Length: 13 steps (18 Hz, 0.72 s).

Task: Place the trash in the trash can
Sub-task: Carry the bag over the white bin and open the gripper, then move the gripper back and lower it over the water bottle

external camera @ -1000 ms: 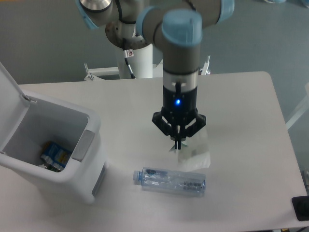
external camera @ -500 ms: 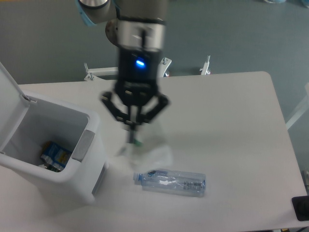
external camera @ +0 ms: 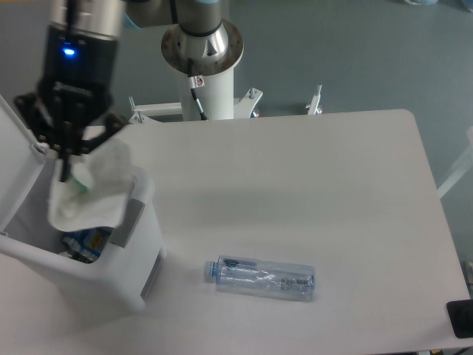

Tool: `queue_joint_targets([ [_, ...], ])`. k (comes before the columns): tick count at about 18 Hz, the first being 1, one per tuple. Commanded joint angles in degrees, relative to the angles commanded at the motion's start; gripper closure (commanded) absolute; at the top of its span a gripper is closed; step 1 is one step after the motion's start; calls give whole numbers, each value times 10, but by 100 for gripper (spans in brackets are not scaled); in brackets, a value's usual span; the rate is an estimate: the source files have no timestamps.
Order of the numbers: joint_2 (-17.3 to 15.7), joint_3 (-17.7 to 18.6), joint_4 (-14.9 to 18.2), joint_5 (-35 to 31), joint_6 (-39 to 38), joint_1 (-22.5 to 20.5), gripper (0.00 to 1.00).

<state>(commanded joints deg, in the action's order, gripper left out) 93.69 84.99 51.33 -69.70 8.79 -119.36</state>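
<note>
Hanging at the upper left of the frame, the end effector is pinching the crumpled wrapper between nearly closed fingers, directly over the open trash can. One wrapper and one bottle are showing. The bottle is lying on the table at lower centre, its long axis running left-right, cap pointing left.
</note>
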Motion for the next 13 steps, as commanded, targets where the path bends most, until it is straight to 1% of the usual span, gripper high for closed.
queue_joint_targets([
  [1, 2, 0, -1, 1, 5, 1, 64],
  [2, 3, 0, -1, 2, 6, 1, 42],
  [3, 3, 0, -2, 1, 2, 1, 35],
  [4, 4, -1, -2, 1, 4, 1, 23],
  [5, 5, -4, -2, 2, 5, 1, 13],
  [6, 6, -4, -2, 2, 4, 1, 6],
  [7, 7, -6, -2, 1, 1, 1, 0],
  [9, 7, -7, -2, 0, -2, -4, 0],
  [10, 7, -7, -2, -2, 0, -22, 0],
  [12, 9, 6, 0, -3, 4, -97, 0],
  [13, 17, 16, -3, -3, 6, -127, 0],
])
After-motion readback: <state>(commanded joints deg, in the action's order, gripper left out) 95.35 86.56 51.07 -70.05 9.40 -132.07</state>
